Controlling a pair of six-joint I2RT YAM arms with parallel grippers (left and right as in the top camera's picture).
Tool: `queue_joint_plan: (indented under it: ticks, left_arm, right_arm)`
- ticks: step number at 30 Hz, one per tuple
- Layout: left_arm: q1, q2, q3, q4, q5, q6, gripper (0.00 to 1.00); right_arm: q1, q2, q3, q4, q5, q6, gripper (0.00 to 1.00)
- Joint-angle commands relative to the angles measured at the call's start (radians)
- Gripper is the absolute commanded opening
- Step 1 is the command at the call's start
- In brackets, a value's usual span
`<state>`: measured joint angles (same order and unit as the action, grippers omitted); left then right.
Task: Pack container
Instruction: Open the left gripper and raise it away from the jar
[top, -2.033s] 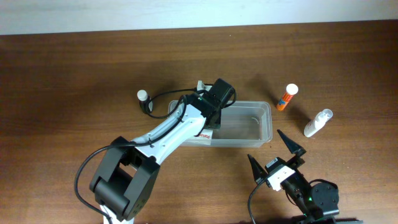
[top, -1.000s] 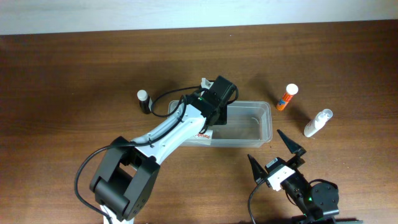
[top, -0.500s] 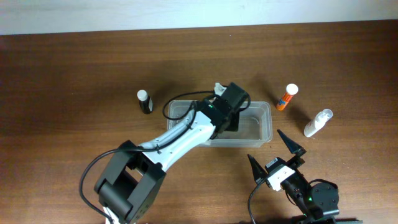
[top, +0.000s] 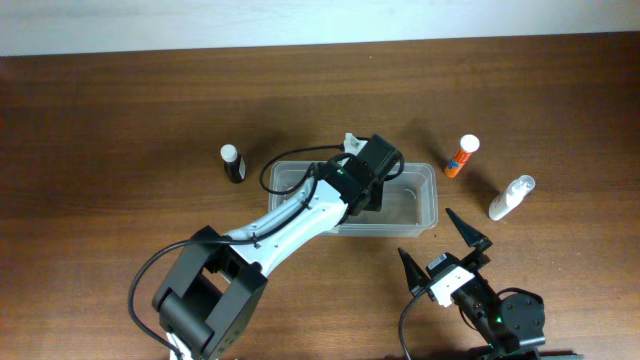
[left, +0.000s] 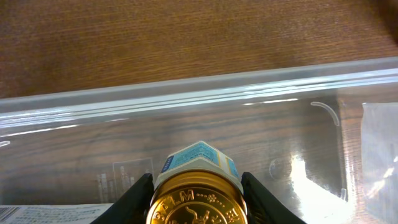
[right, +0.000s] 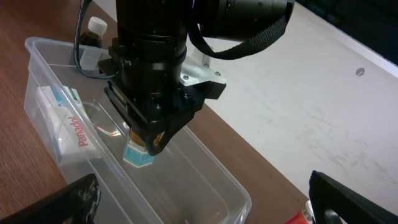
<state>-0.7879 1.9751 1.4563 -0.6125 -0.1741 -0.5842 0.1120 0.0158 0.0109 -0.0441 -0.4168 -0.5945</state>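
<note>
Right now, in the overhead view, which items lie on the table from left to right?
A black bottle with white cap → clear container → orange tube → white spray bottle.

The table (top: 120, 100) is brown wood, grained, with a dull sheen. The container (left: 186, 93) is clear, smooth, glossy plastic; the jar (left: 196, 202) has a shiny embossed gold metal lid and a paper label.
</note>
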Motion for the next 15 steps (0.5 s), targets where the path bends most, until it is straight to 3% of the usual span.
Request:
queue_joint_plan:
  ticks: [1, 12, 15]
  left_arm:
    - [0.0, 0.039, 0.017, 0.002, -0.025, -0.002, 0.37]
    - [0.003, 0.101, 0.018, 0.034, -0.036, 0.01, 0.38]
    - [0.003, 0.101, 0.018, 0.034, -0.036, 0.017, 0.5]
  right_arm:
    - [-0.008, -0.01, -0.005, -0.005, 0.006, 0.007, 0.98]
    - [-0.008, -0.01, -0.005, -0.005, 0.006, 0.007, 0.98]
    - [-0.008, -0.01, -0.005, -0.005, 0.006, 0.007, 0.98]
